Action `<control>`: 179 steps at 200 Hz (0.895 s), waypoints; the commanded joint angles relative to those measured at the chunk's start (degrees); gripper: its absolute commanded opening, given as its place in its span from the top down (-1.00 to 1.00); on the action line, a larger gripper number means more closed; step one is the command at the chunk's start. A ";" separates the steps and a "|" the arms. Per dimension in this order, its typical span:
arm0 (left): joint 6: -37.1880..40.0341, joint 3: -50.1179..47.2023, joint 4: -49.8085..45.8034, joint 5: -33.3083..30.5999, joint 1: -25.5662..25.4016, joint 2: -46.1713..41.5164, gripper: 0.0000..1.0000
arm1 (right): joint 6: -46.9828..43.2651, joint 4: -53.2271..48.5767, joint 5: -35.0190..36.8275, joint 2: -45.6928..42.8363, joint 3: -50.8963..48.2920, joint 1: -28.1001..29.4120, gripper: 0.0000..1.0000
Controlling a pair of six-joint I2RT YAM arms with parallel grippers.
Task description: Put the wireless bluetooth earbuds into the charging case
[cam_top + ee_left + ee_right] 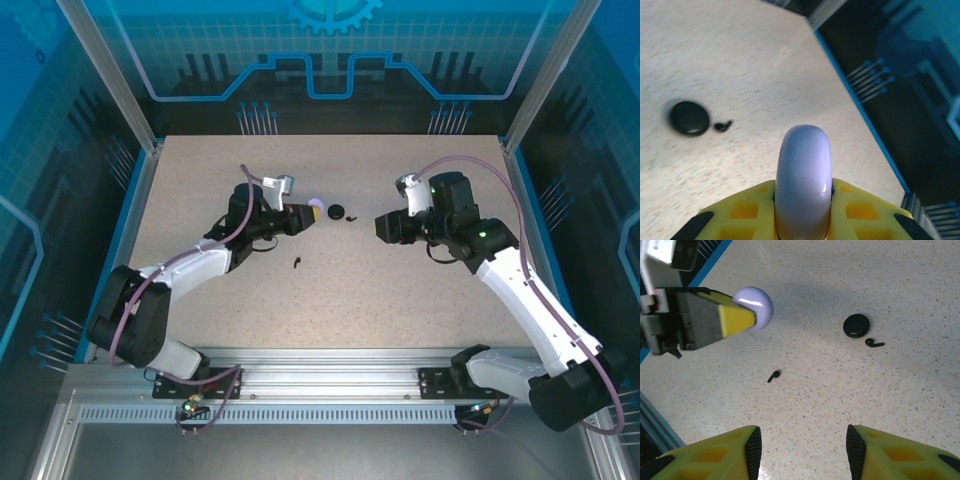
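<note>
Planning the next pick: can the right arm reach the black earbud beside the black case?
Probably yes: the right tool is open and empty, with nothing between it and that earbud.

We are looking at a robotics lab test cell: a speckled table (pixel 400 300) framed by aluminium posts (pixel 110 75), with blue circuit-pattern walls (pixel 330 60) behind. We see a left arm (pixel 190 268) and a right arm (pixel 525 290) bolted to a slotted metal rail (pixel 330 385) at the near edge.

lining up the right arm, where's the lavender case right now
In the top view the lavender case sits clamped in the left claw, just left of the black case, near the table's middle.
</note>
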 commanded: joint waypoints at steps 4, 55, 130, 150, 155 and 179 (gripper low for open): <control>-4.33 4.86 -11.87 -2.27 3.64 4.11 0.77 | -1.08 -2.12 1.71 -1.68 -0.15 0.51 -0.02; -0.43 14.32 -24.67 0.45 7.36 14.98 0.76 | -0.36 -2.01 1.20 -2.47 -2.42 0.50 -0.02; 2.38 23.52 -32.35 -0.07 8.16 25.19 0.73 | 0.59 -1.58 0.93 -2.83 -4.52 0.60 -0.02; 2.77 24.94 -34.12 -1.01 8.25 26.92 0.74 | 0.59 -1.71 1.03 -2.92 -4.81 0.60 -0.02; 2.77 25.18 -34.43 -1.21 8.30 27.33 0.74 | 0.59 -1.71 1.02 -2.92 -4.83 0.61 -0.02; 3.09 25.70 -35.33 -1.82 8.51 28.93 0.73 | 0.59 -1.69 0.93 -2.92 -5.05 0.60 -0.02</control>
